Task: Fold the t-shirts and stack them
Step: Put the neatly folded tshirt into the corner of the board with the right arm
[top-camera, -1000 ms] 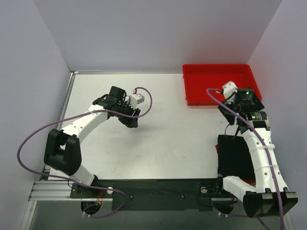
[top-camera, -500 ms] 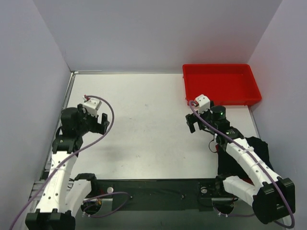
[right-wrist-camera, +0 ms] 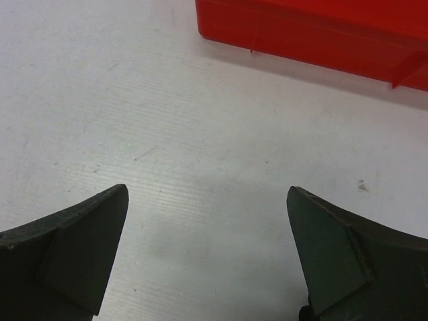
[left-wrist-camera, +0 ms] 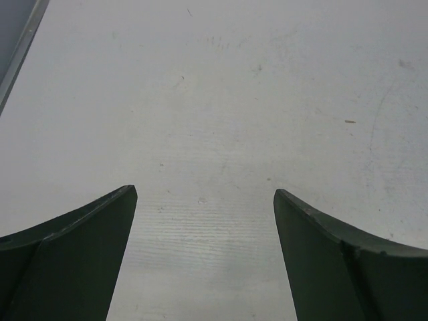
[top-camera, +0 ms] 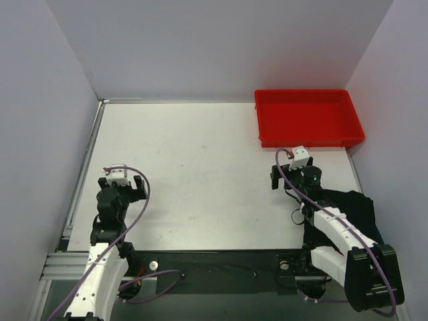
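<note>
The black t-shirt (top-camera: 356,206) lies in a dark bundle at the near right edge of the table, partly under my right arm. No red t-shirt shows in any view. My left gripper (top-camera: 122,181) is open and empty over the bare table at the near left; its wrist view (left-wrist-camera: 204,194) shows only table between the jaws. My right gripper (top-camera: 289,171) is open and empty, just left of the black t-shirt and in front of the tray; its wrist view (right-wrist-camera: 207,190) shows bare table between the jaws.
A rigid red plastic tray (top-camera: 307,92) stands at the back right, with nothing in it; its near wall (right-wrist-camera: 314,30) shows in the right wrist view. Grey walls close in the table on the left, back and right.
Both arms have moved mainly to the left: the left from mid-table to the near left, the right from the tray to in front of it. More of the black t-shirt shows.
</note>
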Tool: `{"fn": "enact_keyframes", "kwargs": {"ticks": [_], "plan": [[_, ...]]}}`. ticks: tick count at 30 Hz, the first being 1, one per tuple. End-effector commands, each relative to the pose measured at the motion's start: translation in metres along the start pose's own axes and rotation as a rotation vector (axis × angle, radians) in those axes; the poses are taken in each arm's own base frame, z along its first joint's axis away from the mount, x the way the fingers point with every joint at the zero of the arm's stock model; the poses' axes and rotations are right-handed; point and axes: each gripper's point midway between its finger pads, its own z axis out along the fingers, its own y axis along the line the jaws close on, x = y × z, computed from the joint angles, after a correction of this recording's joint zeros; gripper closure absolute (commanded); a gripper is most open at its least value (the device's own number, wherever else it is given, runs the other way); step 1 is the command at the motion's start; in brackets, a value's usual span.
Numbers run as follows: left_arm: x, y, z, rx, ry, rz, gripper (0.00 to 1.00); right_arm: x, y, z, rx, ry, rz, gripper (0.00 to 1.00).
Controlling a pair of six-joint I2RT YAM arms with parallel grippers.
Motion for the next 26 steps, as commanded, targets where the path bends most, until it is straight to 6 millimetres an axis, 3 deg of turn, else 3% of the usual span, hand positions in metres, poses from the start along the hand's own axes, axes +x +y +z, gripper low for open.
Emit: {"fn": "enact_keyframes", "kwargs": {"ticks": [1, 7, 11, 26], "plan": [[-0.025, 0.009, 0.003, -0.056, -0.169, -0.061, 0.05, -0.005, -0.009, 0.004, 0.045, -0.098, 0.006, 0.00], [-0.003, 0.014, 0.006, -0.068, -0.148, -0.011, 0.05, 0.013, -0.006, 0.004, 0.033, -0.101, 0.025, 0.00], [0.006, 0.014, 0.006, -0.071, -0.121, -0.014, 0.05, 0.010, -0.006, 0.006, 0.032, -0.110, 0.028, 0.00], [0.005, 0.023, 0.007, -0.128, -0.133, -0.044, 0.03, 0.008, -0.009, 0.006, 0.039, -0.128, 0.029, 0.00]]}}
